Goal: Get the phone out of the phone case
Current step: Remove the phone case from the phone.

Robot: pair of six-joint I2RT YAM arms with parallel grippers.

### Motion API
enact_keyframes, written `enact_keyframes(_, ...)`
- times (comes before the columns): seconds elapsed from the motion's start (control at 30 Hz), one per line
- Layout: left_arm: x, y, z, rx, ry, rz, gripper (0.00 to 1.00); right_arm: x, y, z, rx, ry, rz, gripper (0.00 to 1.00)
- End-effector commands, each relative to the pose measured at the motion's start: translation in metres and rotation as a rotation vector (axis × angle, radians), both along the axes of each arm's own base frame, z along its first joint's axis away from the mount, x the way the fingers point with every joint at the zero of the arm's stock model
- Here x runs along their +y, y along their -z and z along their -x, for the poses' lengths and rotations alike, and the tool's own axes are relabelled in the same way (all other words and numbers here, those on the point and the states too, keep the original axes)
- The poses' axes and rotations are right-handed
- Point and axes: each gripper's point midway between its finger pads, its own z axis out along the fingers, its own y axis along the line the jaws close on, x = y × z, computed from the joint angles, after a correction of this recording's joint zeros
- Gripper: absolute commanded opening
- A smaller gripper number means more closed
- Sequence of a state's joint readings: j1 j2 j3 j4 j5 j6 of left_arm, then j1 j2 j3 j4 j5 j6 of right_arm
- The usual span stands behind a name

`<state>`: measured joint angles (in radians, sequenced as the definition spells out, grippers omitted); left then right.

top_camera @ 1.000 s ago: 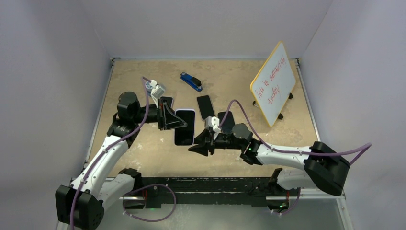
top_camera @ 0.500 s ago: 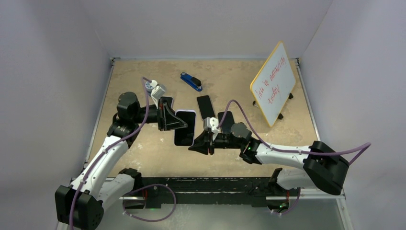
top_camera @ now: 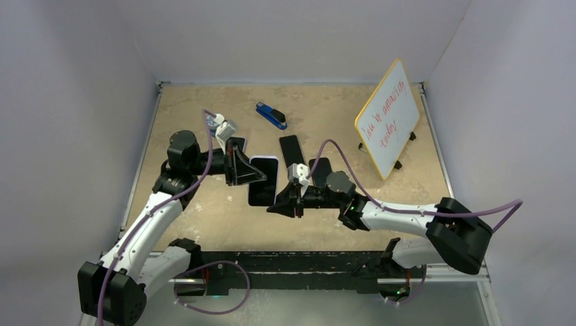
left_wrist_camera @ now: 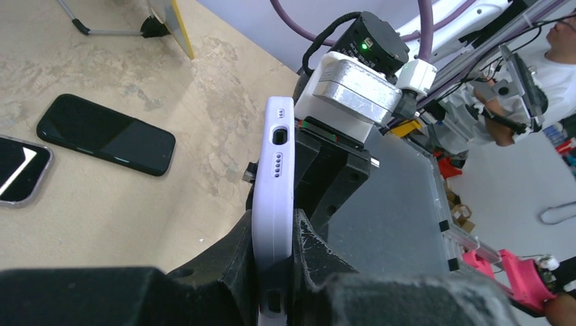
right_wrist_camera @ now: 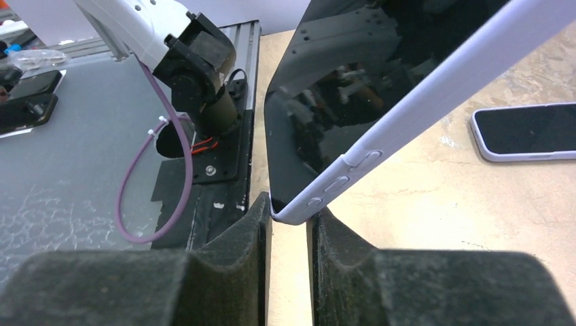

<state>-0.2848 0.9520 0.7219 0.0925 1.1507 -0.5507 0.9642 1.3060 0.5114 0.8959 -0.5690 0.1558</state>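
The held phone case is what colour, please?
The phone case is lilac; left wrist view shows it best.

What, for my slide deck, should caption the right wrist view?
Right gripper clamps one corner of the lilac phone case, phone inside.

Dark-screened phone point(right_wrist_camera: 326, 88) sits inside a lilac phone case point(left_wrist_camera: 273, 197), raised and tilted.
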Motion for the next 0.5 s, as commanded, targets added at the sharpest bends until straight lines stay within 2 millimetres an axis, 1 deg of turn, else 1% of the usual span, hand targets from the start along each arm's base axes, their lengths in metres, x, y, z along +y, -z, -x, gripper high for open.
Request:
enact_keyframes(0.0, -0.003, -0.01, -0.003, -0.069, 0.007, 0.012, 0.0, 0.004, -0.024, -0.004, -0.06, -0.015, -0.084, 0.16)
enact_keyframes(0.1, -0.003, -0.012, -0.002, -0.052, 0.015, 0.016, 0.0, 0.003, -0.019, 0.0, -0.082, -0.039, -0.084, 0.08)
enact_keyframes(0.23, -0.005, -0.014, 0.0, -0.03, 0.035, 0.034, 0.0, 0.003, -0.016, 0.001, -0.145, -0.056, -0.081, 0.04)
enact_keyframes(0.27, -0.006, -0.014, 0.001, -0.023, 0.042, 0.04, 0.0, 0.002, -0.016, 0.002, -0.171, -0.068, -0.083, 0.0)
enact_keyframes(0.33, -0.008, -0.012, 0.004, -0.003, 0.057, 0.045, 0.0, 0.001, -0.02, 0.002, -0.26, -0.074, -0.104, 0.0)
enact_keyframes(0.47, -0.009, -0.009, 0.012, 0.025, 0.08, 0.05, 0.0, -0.003, -0.024, -0.003, -0.359, -0.051, -0.113, 0.0)
